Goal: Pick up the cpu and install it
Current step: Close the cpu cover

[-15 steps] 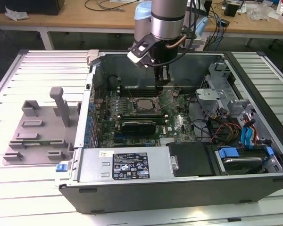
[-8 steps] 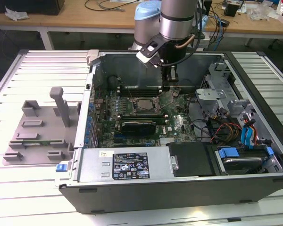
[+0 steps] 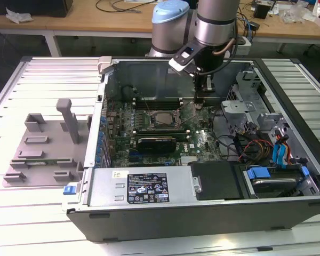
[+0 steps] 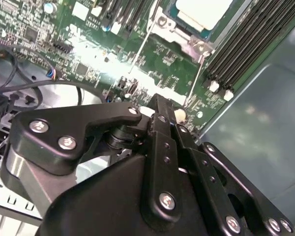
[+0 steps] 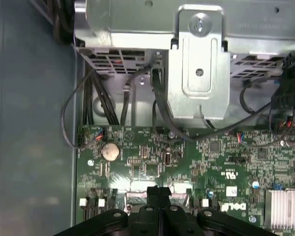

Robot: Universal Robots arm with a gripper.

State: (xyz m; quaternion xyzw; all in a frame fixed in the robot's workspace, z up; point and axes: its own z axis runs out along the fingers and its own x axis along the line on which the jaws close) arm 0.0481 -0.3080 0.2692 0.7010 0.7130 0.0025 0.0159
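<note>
My gripper [image 5: 160,189] is pinched shut, empty; with the cpu [image 4: 202,11] lying in the motherboard [image 5: 211,157], I'd press slowly, squarely

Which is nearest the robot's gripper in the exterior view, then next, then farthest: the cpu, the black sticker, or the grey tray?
From the gripper:
1. cpu, in its socket inside the case.
2. black sticker, on the metal box nearer the camera.
3. grey tray, outside the case, at the exterior view's left.
</note>
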